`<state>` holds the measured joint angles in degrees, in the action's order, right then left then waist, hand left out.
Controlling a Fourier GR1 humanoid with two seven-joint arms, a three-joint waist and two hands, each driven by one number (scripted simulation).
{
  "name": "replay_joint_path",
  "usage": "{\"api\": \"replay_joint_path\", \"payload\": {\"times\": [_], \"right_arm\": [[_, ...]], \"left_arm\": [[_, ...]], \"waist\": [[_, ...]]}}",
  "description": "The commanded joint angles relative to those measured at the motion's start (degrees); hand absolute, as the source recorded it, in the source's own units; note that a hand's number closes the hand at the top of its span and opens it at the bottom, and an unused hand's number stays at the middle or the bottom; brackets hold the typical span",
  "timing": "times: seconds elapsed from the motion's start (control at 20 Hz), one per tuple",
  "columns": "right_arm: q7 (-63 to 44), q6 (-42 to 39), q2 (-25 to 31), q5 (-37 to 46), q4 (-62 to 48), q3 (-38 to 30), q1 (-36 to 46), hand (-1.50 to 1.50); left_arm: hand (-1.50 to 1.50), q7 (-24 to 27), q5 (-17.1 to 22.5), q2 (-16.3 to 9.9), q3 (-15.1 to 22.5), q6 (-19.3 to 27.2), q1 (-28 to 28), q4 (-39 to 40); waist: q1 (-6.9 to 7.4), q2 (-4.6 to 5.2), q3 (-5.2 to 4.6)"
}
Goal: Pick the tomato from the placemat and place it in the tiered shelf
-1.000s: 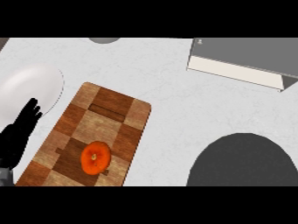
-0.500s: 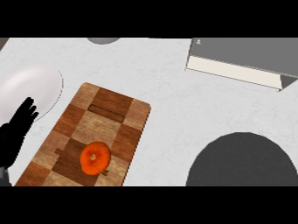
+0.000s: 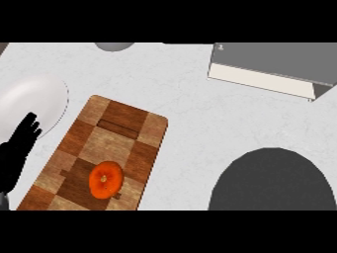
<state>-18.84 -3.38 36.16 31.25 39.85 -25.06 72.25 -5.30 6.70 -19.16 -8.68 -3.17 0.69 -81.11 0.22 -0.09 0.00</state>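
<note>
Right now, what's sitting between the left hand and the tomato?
In the head view, nothing stands between the left hand and the tomato: only the bare checkered placemat the tomato rests on.

The left hand (image 3: 14, 155) enters at the near left, its wrist cut by the edge, and its fingers cover part of the white plate (image 3: 25, 106), whose left side leaves the view. The placemat (image 3: 120, 133) loses its near end, the dark plate (image 3: 273, 180) its near rim. The tiered shelf (image 3: 280, 66) is cropped at far right; a grey object (image 3: 114, 46) shows only partly.
</note>
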Motion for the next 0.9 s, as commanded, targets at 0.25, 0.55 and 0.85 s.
{"api": "replay_joint_path", "payload": {"times": [0.25, 0.55, 0.85], "right_arm": [[-3.5, -9.1, 11.4, -10.8, 9.2, -9.2, -3.2, -1.50], [-8.7, -19.2, 25.6, -14.9, 10.0, -15.7, -8.4, -1.50], [-7.9, -33.3, 38.9, -21.1, 6.5, -23.6, -15.5, -1.50]], "left_arm": [[0.00, -0.3, 0.4, -1.2, -1.3, -1.6, 0.3, 0.4], [0.00, 0.3, 0.6, -0.3, -2.1, -0.8, 1.2, 0.5], [0.00, -1.1, -1.6, 1.2, -0.8, 1.6, -1.5, 0.8]], "waist": [[-1.10, -0.36, 0.01], [-1.68, -0.30, 0.02], [-1.99, -0.18, 0.05]]}}
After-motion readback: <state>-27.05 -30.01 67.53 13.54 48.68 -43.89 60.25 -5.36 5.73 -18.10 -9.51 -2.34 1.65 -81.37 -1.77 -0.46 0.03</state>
